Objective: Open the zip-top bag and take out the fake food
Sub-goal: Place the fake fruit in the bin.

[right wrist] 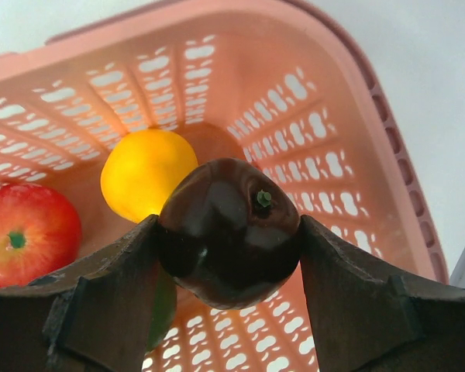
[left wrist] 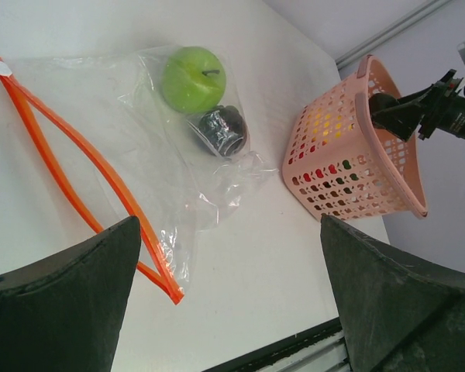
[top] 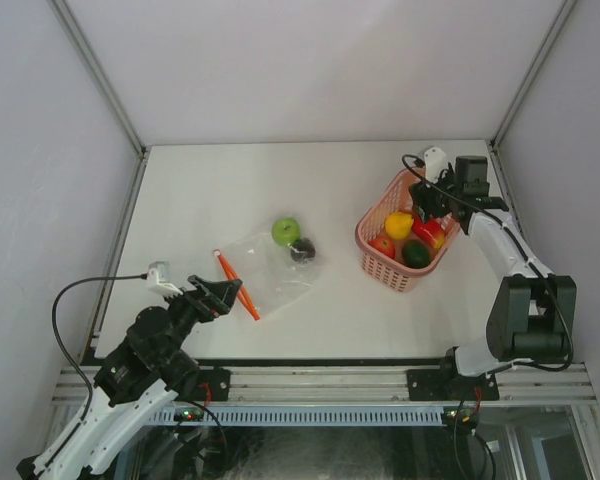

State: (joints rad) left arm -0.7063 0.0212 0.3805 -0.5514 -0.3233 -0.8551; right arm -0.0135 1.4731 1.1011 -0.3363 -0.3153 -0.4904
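**Dark fruit held over the basket, 2 pieces in the bag**

The right gripper (top: 427, 205) hangs above the pink basket (top: 372, 218) at the right side of the counter (top: 200, 190). Its 2 fingers are clamped on a dark brown fruit (right wrist: 229, 232), one on each flank, with the stem turned toward the wrist camera. Below the fruit, inside the basket, lie a yellow fruit (right wrist: 147, 174) and a red apple (right wrist: 27, 232). The overhead view also shows a dark green piece (top: 416, 254) at the near end of the basket.

The zip-top bag (left wrist: 101, 132) lies flat on the counter near its middle, well apart from the basket. Its orange zip strip (left wrist: 85, 151) faces the left arm, and the 2 halves bow apart, so the mouth gapes. At the bag's far end sit a green apple (left wrist: 192, 77) and a blackish piece (left wrist: 223, 130), touching each other.

The left gripper (left wrist: 229, 225) hovers just short of the zip strip with its fingers spread wide, holding nothing
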